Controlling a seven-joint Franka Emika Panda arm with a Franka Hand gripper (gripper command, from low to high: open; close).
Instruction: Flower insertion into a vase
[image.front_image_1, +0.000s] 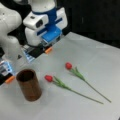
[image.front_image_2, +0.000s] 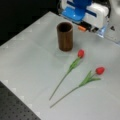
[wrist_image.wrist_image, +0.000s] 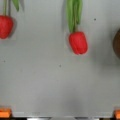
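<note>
wrist view shows the gripper (wrist_image.wrist_image: 60, 113) spread wide, empty, above two red tulips (wrist_image.wrist_image: 78, 42) lying beside the upright dark-brown cylindrical wooden vase (image.front_image_1: 29, 85) on the grey tabletop (image.front_image_1: 100, 62).

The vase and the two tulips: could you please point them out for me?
vase (image.front_image_1: 29, 86), a front view, its brown side wall.
tulip nearer the vase (image.front_image_1: 49, 78), a front view, its red bloom.
farther tulip (image.front_image_1: 68, 65), a front view, its red bloom.

The dark-brown cylindrical vase (image.front_image_1: 28, 85) was set upright and empty on the table. 2 red tulips, one nearer the vase (image.front_image_1: 66, 87) and one farther (image.front_image_1: 82, 77), were laid flat beside it, apart from each other.
</note>
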